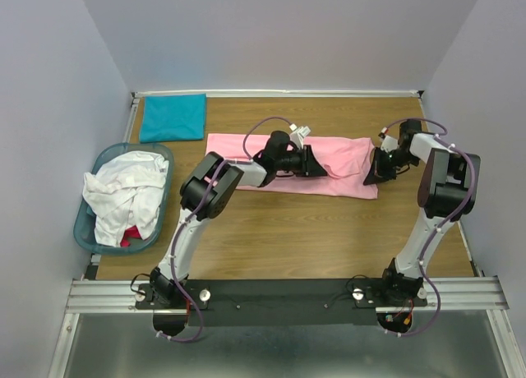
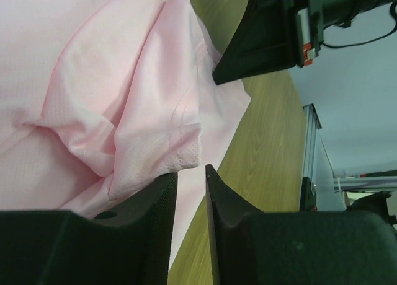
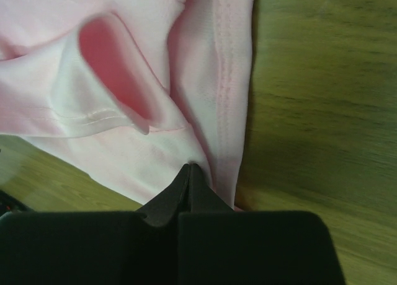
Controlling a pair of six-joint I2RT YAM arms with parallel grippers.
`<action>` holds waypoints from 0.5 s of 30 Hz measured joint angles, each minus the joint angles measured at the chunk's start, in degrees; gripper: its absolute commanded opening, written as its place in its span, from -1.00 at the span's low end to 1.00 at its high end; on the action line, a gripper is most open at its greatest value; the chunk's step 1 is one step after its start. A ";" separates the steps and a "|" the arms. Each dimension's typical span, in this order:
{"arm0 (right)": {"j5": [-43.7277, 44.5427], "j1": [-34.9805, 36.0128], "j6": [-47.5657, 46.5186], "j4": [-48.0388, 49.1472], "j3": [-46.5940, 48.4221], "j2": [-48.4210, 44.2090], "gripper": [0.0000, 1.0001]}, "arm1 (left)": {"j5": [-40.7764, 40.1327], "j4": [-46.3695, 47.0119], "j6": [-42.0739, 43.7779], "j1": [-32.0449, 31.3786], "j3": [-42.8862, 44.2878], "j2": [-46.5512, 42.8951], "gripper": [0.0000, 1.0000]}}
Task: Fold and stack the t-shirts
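A light pink t-shirt [image 1: 329, 160] lies folded into a long strip across the middle of the table. My left gripper [image 1: 319, 163] rests low over its middle. In the left wrist view the left gripper [image 2: 191, 170] stands open by a narrow gap with nothing between the fingers. A sleeve hem [image 2: 183, 153] touches the left fingertip. My right gripper [image 1: 376, 174] is at the shirt's right end. Seen from the right wrist, this gripper [image 3: 190, 166] is shut on the pink cloth [image 3: 155, 161] near its edge, and creases run into the tips. A folded teal t-shirt [image 1: 173, 117] lies at the back left.
A light-blue plastic basket [image 1: 86, 230] stands at the left edge with crumpled white t-shirts [image 1: 123, 193] and a bit of red cloth [image 1: 125, 240] in it. Bare wood [image 1: 312, 230] lies between the pink shirt and the arm bases. Walls close in the back and sides.
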 measured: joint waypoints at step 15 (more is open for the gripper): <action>0.46 0.00 -0.48 -0.33 0.11 0.63 -0.99 | -3.32 6.73 -5.90 6.78 8.15 5.27 -0.17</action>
